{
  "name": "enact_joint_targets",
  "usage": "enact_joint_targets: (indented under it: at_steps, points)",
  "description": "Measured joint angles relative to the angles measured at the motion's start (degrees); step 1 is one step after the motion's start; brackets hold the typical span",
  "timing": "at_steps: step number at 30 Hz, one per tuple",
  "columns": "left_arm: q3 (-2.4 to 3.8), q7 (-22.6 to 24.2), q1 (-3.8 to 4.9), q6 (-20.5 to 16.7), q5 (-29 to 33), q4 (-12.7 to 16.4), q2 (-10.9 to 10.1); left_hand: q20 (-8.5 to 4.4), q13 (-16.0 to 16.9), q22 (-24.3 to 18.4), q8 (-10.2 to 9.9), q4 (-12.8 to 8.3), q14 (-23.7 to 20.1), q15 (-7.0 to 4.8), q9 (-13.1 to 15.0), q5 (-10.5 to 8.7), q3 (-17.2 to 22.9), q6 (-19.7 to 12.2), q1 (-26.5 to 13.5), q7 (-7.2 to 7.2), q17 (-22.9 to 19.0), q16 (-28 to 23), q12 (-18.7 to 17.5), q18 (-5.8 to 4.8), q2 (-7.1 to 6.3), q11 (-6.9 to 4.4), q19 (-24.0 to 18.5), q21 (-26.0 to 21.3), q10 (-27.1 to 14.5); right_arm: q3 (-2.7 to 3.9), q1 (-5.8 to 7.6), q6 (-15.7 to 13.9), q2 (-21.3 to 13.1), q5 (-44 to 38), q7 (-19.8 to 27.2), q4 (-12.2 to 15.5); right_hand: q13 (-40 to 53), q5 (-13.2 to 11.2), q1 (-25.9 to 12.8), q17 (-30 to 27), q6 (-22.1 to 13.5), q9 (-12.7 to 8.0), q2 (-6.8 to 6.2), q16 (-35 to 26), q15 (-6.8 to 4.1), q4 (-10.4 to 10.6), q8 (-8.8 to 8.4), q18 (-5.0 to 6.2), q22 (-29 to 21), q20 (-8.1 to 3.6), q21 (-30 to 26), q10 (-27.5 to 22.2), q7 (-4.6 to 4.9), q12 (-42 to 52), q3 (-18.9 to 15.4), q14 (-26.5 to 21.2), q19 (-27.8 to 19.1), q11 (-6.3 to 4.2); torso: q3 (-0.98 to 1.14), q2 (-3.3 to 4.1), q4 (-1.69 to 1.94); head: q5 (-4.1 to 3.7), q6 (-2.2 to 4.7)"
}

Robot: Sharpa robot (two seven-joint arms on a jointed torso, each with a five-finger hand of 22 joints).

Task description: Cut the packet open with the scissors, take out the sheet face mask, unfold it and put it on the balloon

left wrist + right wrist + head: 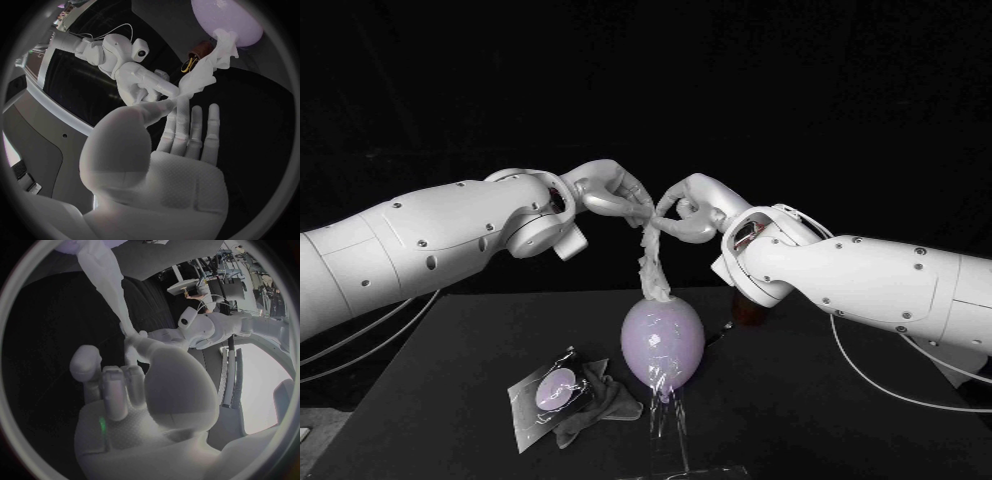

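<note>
The opened packet [560,395] is lying nearest; above the balloon [662,340], left hand [610,195] and right hand [689,212] are pinching the bunched mask [652,262], its tail touching the balloon. Passing the mask from left to right, I'd judge; next they're needing to draw apart.

A black table [790,430] stands before a plain black backdrop [646,80].

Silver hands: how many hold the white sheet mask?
2. The left hand pinches the top of the white sheet mask above the pale purple balloon; the right hand pinches it alongside.
</note>
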Motion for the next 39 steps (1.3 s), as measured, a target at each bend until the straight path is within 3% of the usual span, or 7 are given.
enact_joint_targets:
  at_steps: [3, 8, 11, 14, 22, 31, 39]
  points:
    - [-0.02, 0.09, 0.00, -0.37, 0.12, 0.20, -0.13, 0.43, -0.81, -0.52, -1.51, 2.77, -1.60, 0.15, 3.89, -0.44, -3.70, -1.54, -1.66, 0.00, 0.02, 0.00, -1.00, 0.00, -0.78, 0.22, -0.84, -0.70, -1.21, 0.00, 0.00, -0.66, -0.22, 0.64, 0.00, 0.40, -0.01, 0.00, 0.00, 0.00, -0.01, 0.00, 0.00, 0.00, 0.00, 0.00, 0.00, 0.00, 0.05, 0.00, 0.08, -0.13, -0.01, 0.07, 0.00, 0.00, 0.00, -0.13, 0.00, 0.00, 0.00, -0.01, 0.00]
    - [-0.22, 0.12, 0.00, -1.13, 0.40, 0.38, -0.57, 0.86, -2.51, -2.93, -6.80, 9.58, -3.64, 1.37, 0.34, -0.44, -12.78, -3.78, -2.11, 1.36, 0.18, 0.39, -3.41, 0.00, -5.59, 1.99, -0.99, -3.94, -3.34, 0.00, -0.01, -1.94, -0.77, 1.90, 0.25, 1.24, -0.04, -0.01, 0.00, -0.01, -0.01, 0.00, 0.00, 0.00, 0.00, -0.01, 0.00, -0.01, 0.10, 0.00, 0.35, 0.08, -0.01, 0.07, 0.00, 0.00, 0.00, -0.34, 0.04, 0.02, -0.03, -0.05, 0.01]
    - [-0.42, 0.00, -0.06, -1.57, 0.56, 0.58, -1.02, 1.36, -3.31, -4.49, -9.49, 13.59, -4.22, 1.95, -1.40, -0.44, -20.28, -4.70, 0.65, 2.28, 0.16, 0.84, -4.29, 0.00, -6.49, 2.79, -0.49, -5.92, -4.78, 0.08, -0.01, -2.88, -1.17, 2.64, 0.57, 1.74, -0.03, -0.01, 0.00, -0.02, -0.01, 0.00, 0.00, 0.00, 0.00, -0.01, 0.00, -0.02, 0.09, 0.00, 0.37, 0.09, -0.02, 0.36, 0.01, 0.00, 0.00, -0.34, 0.04, 0.03, -0.06, -0.05, 0.01]
    - [-0.58, -0.14, -0.19, -1.96, 0.85, 0.88, -1.63, 1.20, -3.90, -5.70, -11.27, 17.01, -4.22, 1.95, -2.49, -1.02, -27.03, -5.71, 4.01, 2.50, -0.12, 1.09, -4.71, -0.01, -5.06, 3.22, 0.29, -7.35, -6.23, 0.16, 0.02, -3.82, -1.59, 3.25, 0.96, 2.10, -0.03, -0.02, 0.00, -0.05, -0.01, 0.00, 0.00, -0.02, 0.01, -0.08, 0.01, -0.03, 0.09, -0.13, 0.37, 0.08, -0.02, 0.39, 0.08, 0.00, 0.12, -0.34, 0.06, 0.02, -0.07, -0.09, 0.01]
    - [-1.15, -0.38, -1.34, -3.28, 3.08, 1.46, -3.90, 1.27, -7.32, -9.30, -13.24, 17.88, -0.99, 2.72, -3.75, -1.02, -42.27, -7.47, 9.58, 3.41, -2.02, 1.72, -8.07, 0.00, 0.35, 4.76, -0.07, -12.07, -12.75, 0.45, 0.38, -5.67, -2.57, 4.49, 2.20, 2.77, 0.00, -0.04, 0.00, -0.05, -0.02, 0.00, 0.00, -0.06, 0.01, -0.09, 0.01, -0.07, 0.06, -0.22, 0.37, 0.08, -0.02, 0.39, 0.09, -0.01, 0.20, -0.33, 0.07, -0.02, -0.07, -0.24, -0.12]
    - [-1.52, 1.49, -6.73, -6.04, 8.02, 1.15, -5.39, 1.42, -10.57, -11.56, -13.24, 16.88, 3.58, 2.08, -4.72, -1.01, -41.24, -5.85, 19.18, 1.81, -3.48, 2.51, -10.83, -0.01, 4.14, 4.43, 0.27, -14.49, -12.46, 0.72, 1.18, -6.62, -3.64, 5.22, 3.38, 3.64, 0.02, -0.16, 0.00, 0.00, -0.03, 0.00, 0.00, -0.02, 0.02, -0.17, 0.02, -0.10, 0.08, -0.22, 0.37, 0.08, -0.04, 0.39, 0.17, -0.01, 0.20, -0.33, 0.00, -0.03, -0.07, -0.43, 0.11]
    - [-1.56, 6.30, -12.26, -7.99, 11.65, -0.31, -4.49, 1.30, -13.85, -13.68, -14.91, 17.69, 13.14, -0.17, -8.19, -1.01, -35.25, -3.73, 24.77, 0.11, -5.04, 3.71, -21.78, -0.01, 3.19, 3.34, 2.02, -16.61, -6.40, 0.88, 1.65, -7.05, -4.46, 5.72, 4.33, 4.46, 0.01, -0.28, -0.01, 0.00, -0.11, 0.00, -0.01, 0.00, 0.02, -0.79, 0.30, -0.41, 0.12, -0.22, 0.37, 0.07, -0.13, 0.38, 0.78, -0.02, 0.19, -0.33, -0.08, 0.04, -0.03, -0.44, 0.21]
